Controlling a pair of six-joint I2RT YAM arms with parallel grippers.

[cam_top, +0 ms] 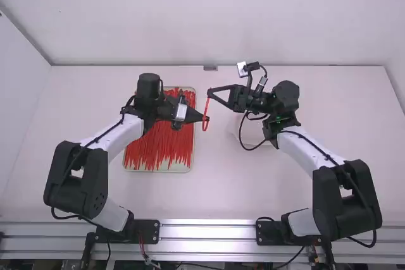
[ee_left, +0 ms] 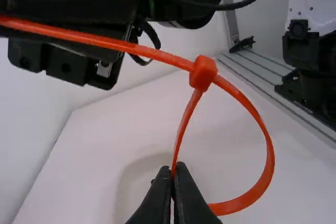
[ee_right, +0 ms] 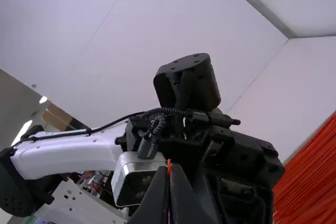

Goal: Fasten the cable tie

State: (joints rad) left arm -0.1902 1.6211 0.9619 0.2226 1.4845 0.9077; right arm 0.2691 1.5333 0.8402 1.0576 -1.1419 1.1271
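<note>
A red cable tie hangs in the air between the two grippers, right of the tray. In the left wrist view it forms a closed loop, with its strap passed through the head. My left gripper is shut on the strap some way below the head. The tail runs from the head into my right gripper, which is shut on it; a sliver of red shows at its closed fingertips.
A flat tray holding dozens of loose red cable ties lies under the left arm, left of the middle. The left arm's wrist camera sits close in front of the right gripper. The aluminium base rail runs along the near edge.
</note>
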